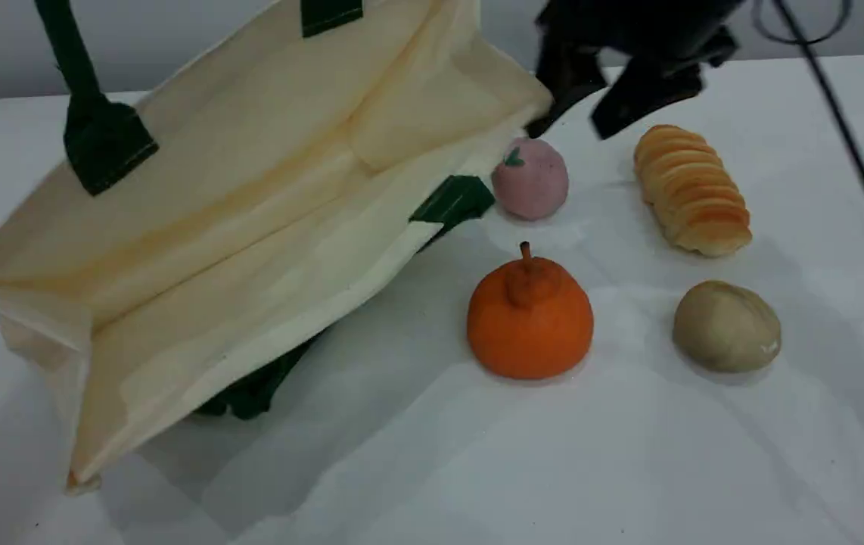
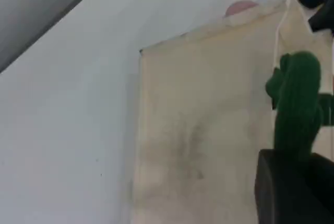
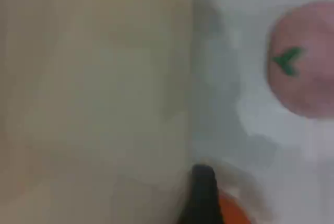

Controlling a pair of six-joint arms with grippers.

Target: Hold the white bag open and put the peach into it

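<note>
**Peach waiting at the bag's mouth, right jaws not yet on it**

The peach [image 1: 530, 179] sat untouched on the table [image 1: 417, 462], just beside the rim of the white bag [image 1: 250, 189] and near a green tab [image 1: 453, 200]. The bag's mouth gaped toward it, the upper wall hauled up by the green rope handle [image 1: 69, 53]. In its blurred wrist view, the left gripper [image 2: 292, 185] seemed to be clamped on that handle. The right gripper [image 1: 600, 102] hung above and behind the peach, jaws apart, nothing between them. To my eye the reach wanted centring first, since the peach lay off to one side in the right wrist view. After that, straight down, clear of the bag's rim and of the orange fruit [image 1: 529, 318], then a gentle squeeze.
</note>
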